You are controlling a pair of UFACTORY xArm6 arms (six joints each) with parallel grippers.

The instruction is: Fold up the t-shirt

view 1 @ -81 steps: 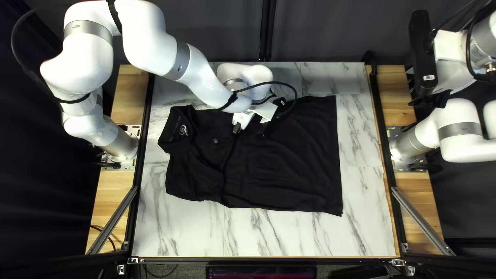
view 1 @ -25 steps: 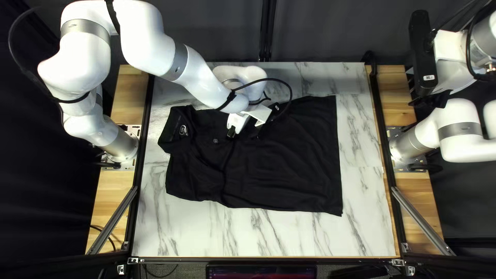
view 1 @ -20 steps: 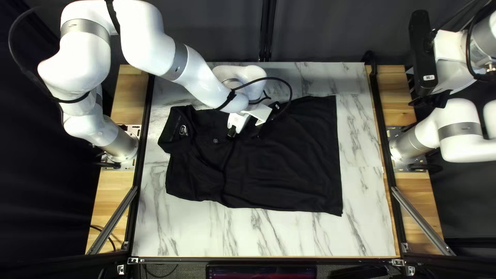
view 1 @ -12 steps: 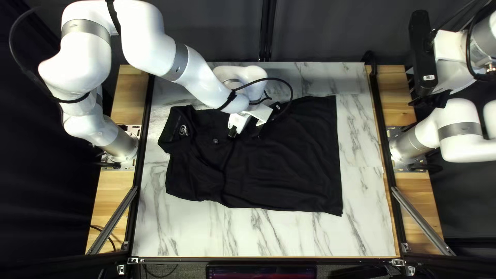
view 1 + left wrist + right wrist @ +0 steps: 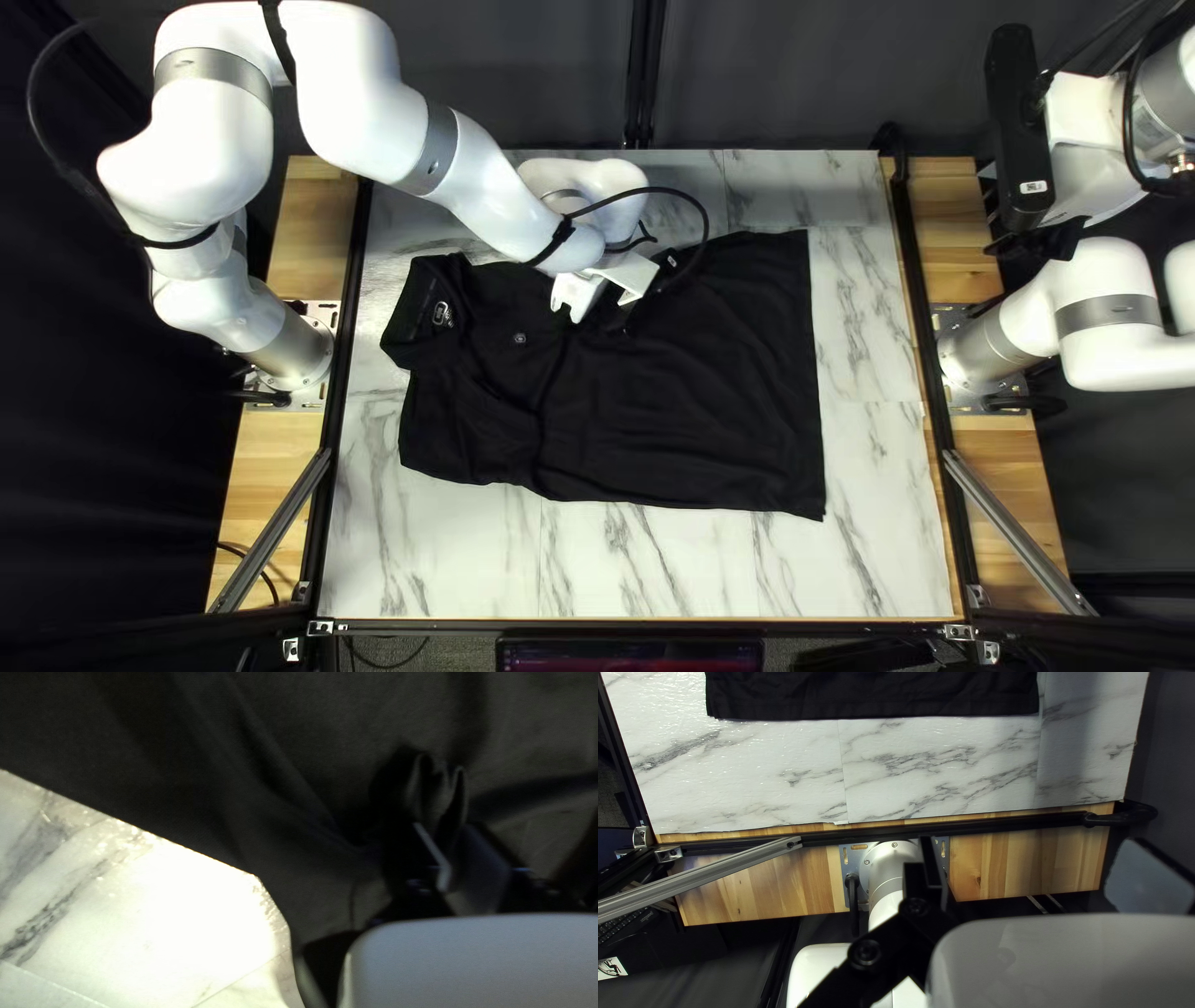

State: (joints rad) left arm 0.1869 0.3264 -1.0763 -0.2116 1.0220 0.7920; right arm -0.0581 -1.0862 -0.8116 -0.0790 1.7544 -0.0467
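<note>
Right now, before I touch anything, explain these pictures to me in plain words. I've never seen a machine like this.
This is a robot with two white arms: the left arm and the right arm, one based at each side of a table. One picture looks down from above the table's near edge. The other two come from cameras on the arms' wrists, one on each.

On the table's marble-patterned top lies a black shirt, its collar toward the left arm's base.

The left claw is pinching a bunched bit of the shirt. The right claw is open and holds nothing, over on its own side.
</note>
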